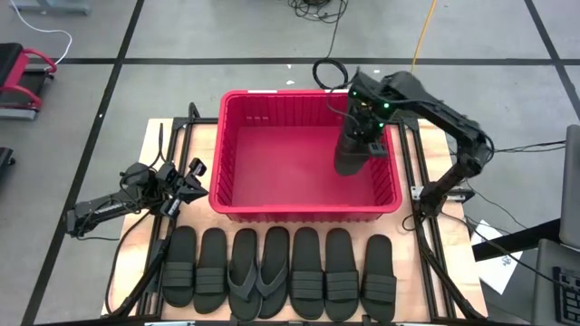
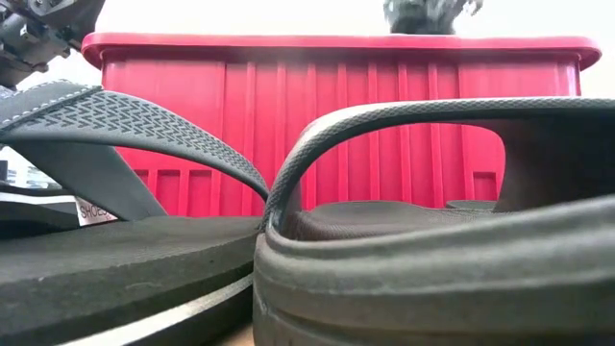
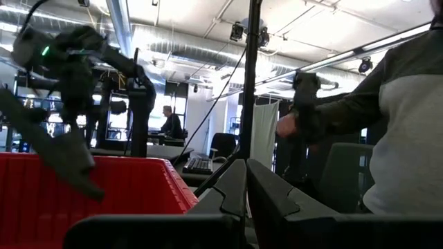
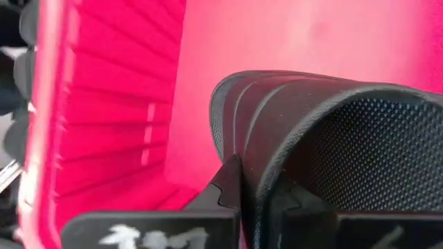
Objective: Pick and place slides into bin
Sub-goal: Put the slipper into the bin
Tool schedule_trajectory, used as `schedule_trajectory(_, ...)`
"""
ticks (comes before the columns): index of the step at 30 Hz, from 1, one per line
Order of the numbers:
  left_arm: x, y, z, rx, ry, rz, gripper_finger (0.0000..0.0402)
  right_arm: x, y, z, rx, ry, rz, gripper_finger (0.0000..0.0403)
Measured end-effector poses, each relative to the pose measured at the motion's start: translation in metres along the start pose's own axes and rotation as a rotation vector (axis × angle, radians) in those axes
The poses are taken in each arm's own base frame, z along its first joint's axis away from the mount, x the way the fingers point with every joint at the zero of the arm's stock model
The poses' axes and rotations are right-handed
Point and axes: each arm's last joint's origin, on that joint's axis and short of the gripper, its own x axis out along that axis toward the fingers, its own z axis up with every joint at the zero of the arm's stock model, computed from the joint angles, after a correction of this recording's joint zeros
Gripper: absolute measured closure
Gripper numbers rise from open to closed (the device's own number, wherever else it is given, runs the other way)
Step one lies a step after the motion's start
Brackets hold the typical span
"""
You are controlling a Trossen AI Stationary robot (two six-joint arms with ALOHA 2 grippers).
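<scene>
One black slide (image 1: 352,154) hangs over the inside of the red bin (image 1: 237,195), toward the bin's right wall and above its floor. The right gripper (image 1: 361,136) is clamped on it: the right wrist view shows the ribbed band (image 4: 304,131) pinched between the two dark fingers (image 4: 228,183), with the bin's red floor and ribbed wall behind. From the left wrist view the same slide (image 3: 52,149) dangles tilted above the bin's rim (image 3: 138,166).

Seven slides stay on the table in a row just in front of the bin's near wall. Counting from the bin's left corner: two band slides (image 1: 195,267), a pair of flip-flops (image 1: 258,272) with thong straps, then three more band slides (image 1: 343,267). In the low view the flip-flop strap (image 2: 115,120) and a band slide (image 2: 432,240) fill the foreground against the bin's ribbed wall (image 2: 384,125).

The left gripper (image 1: 186,181) is held above the table just left of the bin, its fingers close together and holding nothing.

A person (image 3: 387,124) in a grey top stands to the right of the bin in the left wrist view, hand raised.
</scene>
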Motion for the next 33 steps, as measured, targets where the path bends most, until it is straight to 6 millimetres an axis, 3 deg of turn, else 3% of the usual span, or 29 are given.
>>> schedule_trajectory(5, 0.0, 0.0, 0.0, 0.0, 0.0, 0.0, 0.0382, 0.03, -0.013, -0.024, -0.042, 0.095, 0.092, 0.0398)
schedule_trajectory(10, 0.0, 0.0, 0.0, 0.0, 0.0, 0.0, 0.0382, 0.04, -0.023, -0.037, -0.048, 0.096, 0.1, 0.0398)
schedule_trajectory(16, 0.0, 0.0, 0.0, 0.005, 0.0, 0.001, 0.0382, 0.044, -0.029, -0.036, -0.067, 0.082, 0.113, 0.0398)
schedule_trajectory(26, 0.0, 0.002, 0.001, 0.053, -0.02, 0.053, 0.0382, 0.07, -0.045, -0.032, -0.046, 0.1, 0.248, 0.0397)
schedule_trajectory(33, 0.0, 0.002, 0.001, 0.031, -0.02, 0.054, 0.0382, 0.105, -0.065, -0.036, 0.03, 0.145, 0.355, 0.0397)
